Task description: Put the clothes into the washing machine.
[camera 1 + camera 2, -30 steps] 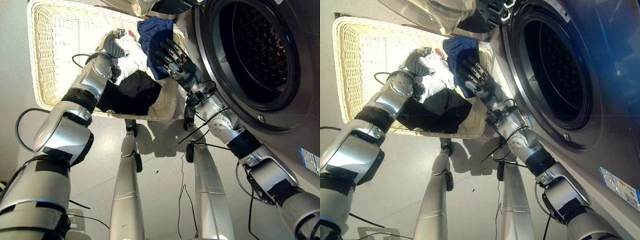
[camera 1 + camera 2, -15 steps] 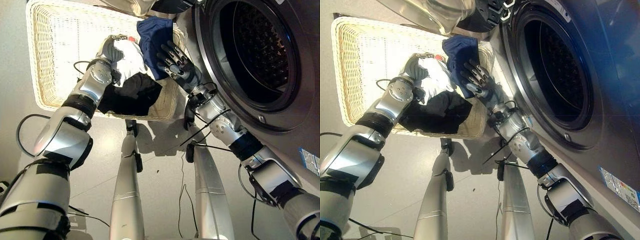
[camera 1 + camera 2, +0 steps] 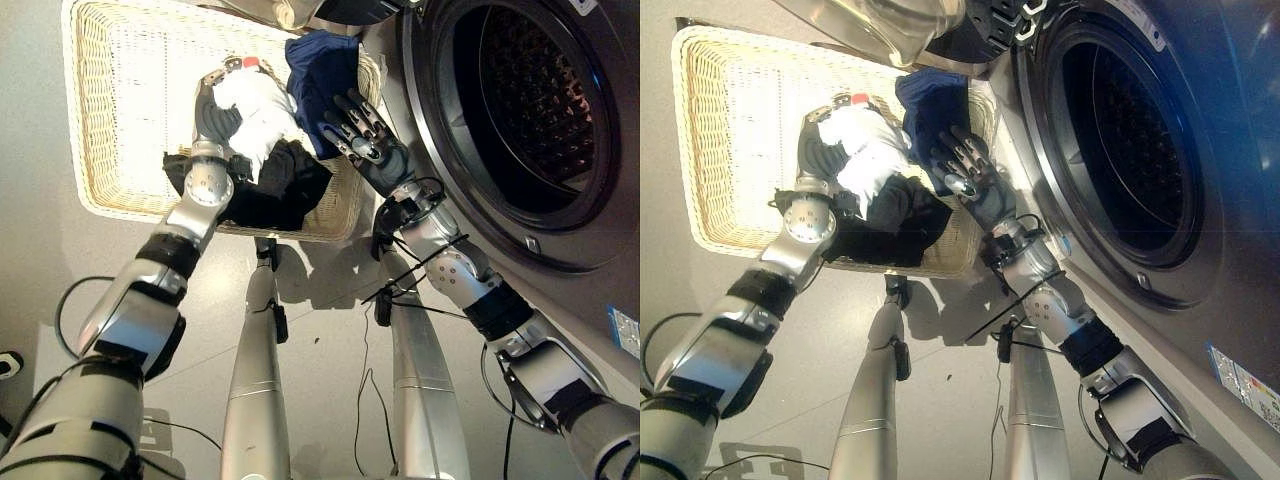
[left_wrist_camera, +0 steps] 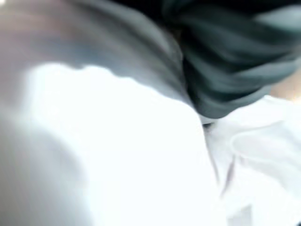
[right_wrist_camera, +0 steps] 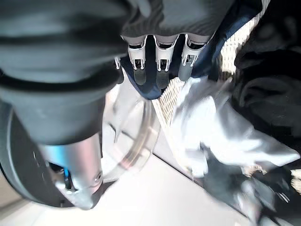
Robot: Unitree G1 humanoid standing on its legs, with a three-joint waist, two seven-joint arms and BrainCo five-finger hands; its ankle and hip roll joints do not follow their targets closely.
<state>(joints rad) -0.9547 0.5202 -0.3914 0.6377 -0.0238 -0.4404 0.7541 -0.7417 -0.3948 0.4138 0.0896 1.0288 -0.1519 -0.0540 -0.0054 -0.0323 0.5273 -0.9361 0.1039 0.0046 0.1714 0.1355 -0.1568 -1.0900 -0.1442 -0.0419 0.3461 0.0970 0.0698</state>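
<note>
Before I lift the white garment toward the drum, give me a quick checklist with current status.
1. Washing machine door open, drum reachable: ok.
2. Left hand gripping the white garment: ok, its fingers curl round the cloth.
3. White garment free of the black garment: cannot tell; the two touch in the wicker basket.
4. Right hand state: open, fingers straight against the blue garment, not gripping.
5. Blue garment secure: not ok, it drapes over the basket rim nearest the machine.
6. Drum contents: cannot tell.
</note>
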